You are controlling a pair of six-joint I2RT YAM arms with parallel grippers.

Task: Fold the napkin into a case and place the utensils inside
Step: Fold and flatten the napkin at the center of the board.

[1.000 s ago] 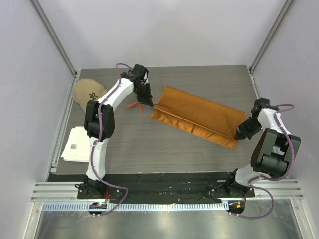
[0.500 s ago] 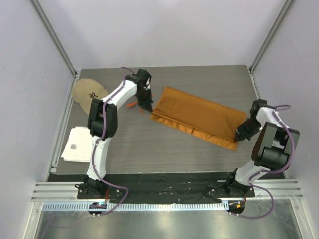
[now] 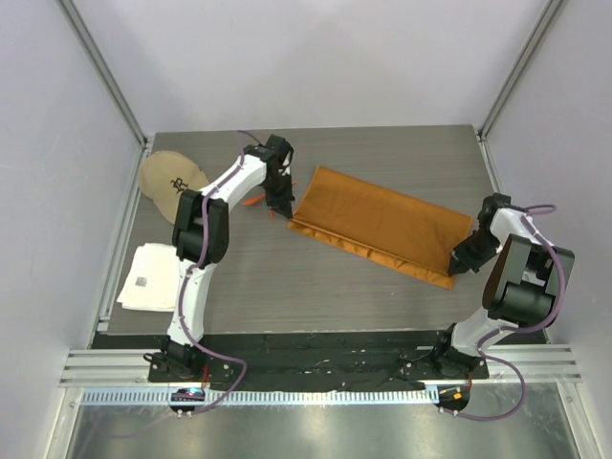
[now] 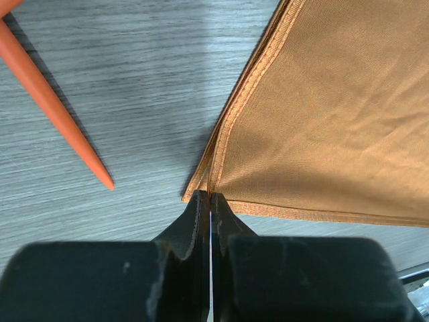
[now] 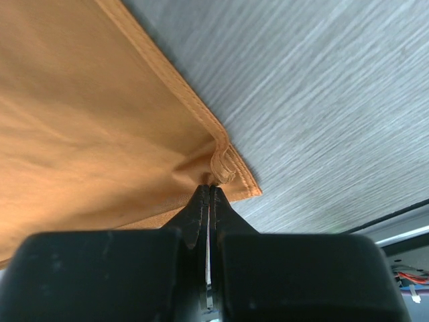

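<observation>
Left gripper (image 3: 281, 208) clenches the left-end corner of the rust-orange cloth napkin (image 3: 378, 222), jaws pressed together on its hem. The right gripper (image 3: 460, 264) pinches the bunched opposite corner near the right edge of the grey wood-grain bench (image 3: 287, 277). Folded into a long band, the napkin lies slanted across the middle. Thin bright-orange plastic utensils (image 3: 253, 202) lie just beside the left gripper.

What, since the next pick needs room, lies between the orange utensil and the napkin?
Nothing but bare grey table lies between the utensil and the napkin; the left wrist view shows that gap plainly.
</observation>
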